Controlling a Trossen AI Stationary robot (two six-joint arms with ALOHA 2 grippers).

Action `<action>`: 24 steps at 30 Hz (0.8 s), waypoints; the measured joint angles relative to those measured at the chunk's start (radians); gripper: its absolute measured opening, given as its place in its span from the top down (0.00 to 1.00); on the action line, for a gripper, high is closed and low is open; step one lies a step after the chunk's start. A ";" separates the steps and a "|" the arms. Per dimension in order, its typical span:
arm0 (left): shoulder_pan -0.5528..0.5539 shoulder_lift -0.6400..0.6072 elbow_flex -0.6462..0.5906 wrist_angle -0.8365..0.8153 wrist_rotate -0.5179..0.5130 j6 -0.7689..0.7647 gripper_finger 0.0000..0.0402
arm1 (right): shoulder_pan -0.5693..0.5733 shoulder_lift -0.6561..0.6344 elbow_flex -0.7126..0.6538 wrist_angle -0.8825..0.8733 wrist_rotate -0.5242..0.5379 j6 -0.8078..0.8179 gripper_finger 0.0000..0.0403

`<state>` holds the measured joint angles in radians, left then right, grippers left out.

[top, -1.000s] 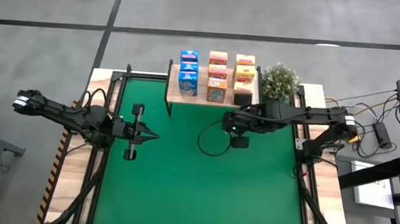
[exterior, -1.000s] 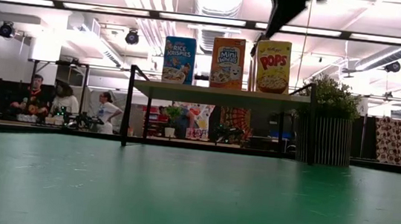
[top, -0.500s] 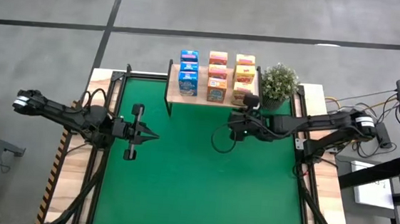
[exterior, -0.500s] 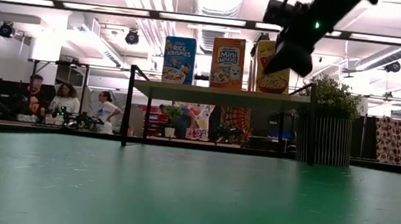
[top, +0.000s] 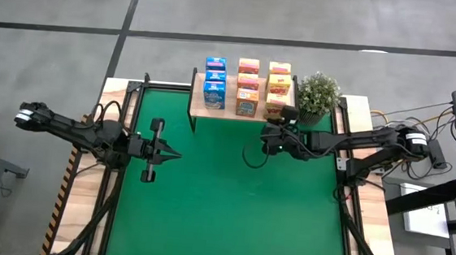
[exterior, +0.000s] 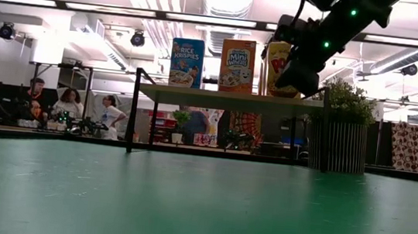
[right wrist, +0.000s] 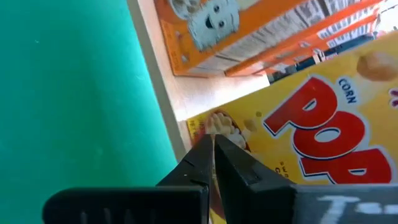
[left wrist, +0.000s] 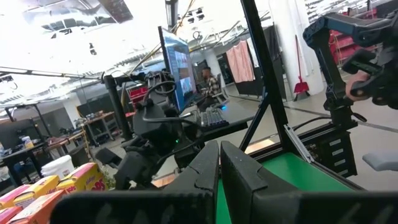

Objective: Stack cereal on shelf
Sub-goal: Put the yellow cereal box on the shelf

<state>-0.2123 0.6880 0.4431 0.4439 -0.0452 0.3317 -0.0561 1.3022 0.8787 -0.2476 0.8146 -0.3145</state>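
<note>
The light-wood shelf [top: 199, 109] [exterior: 226, 99] stands at the far middle of the green mat. Boxes of cereal stand on it in three rows: blue [top: 214, 84], orange [top: 247, 87] and yellow [top: 278, 84]. My right gripper [top: 284, 116] [right wrist: 212, 140] is shut. It hangs just in front of the front yellow box [right wrist: 298, 124] [exterior: 275, 62], at the shelf's near right edge, and hides most of that box in the low view. My left gripper [top: 169, 153] [left wrist: 219, 155] is shut and waits over the mat's left side. My right gripper's shut fingertips [right wrist: 205, 144] point at the lower edge of the front yellow box's printed face [right wrist: 224, 127], where the box stands on the shelf board. They come from the table's near side, slanting down. I cannot tell whether they touch the box.
A green potted plant [top: 318, 92] [exterior: 346, 108] stands right beside the shelf's right end, close to my right arm. A black cable loop [top: 252, 158] lies under that arm. Wide green mat [top: 230, 209] stretches between the shelf and the near edge. People sit in the room beyond the table.
My right gripper has come down from above the shelf's front yellow box and tipped from pointing down to slanting toward the box's face. It now hangs lower, in front of that box. My left arm has kept still.
</note>
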 joint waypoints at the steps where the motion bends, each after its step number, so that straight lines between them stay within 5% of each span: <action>1: 0.000 0.000 0.000 0.000 0.000 0.000 1.00 | -0.006 0.001 0.000 0.000 0.000 0.000 0.98; 24: 0.000 0.000 0.000 -0.003 0.000 0.000 1.00 | -0.025 -0.004 0.000 -0.080 -0.003 -0.024 0.98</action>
<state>-0.2127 0.6880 0.4431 0.4408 -0.0452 0.3317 -0.0814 1.2978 0.8787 -0.3275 0.8120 -0.3384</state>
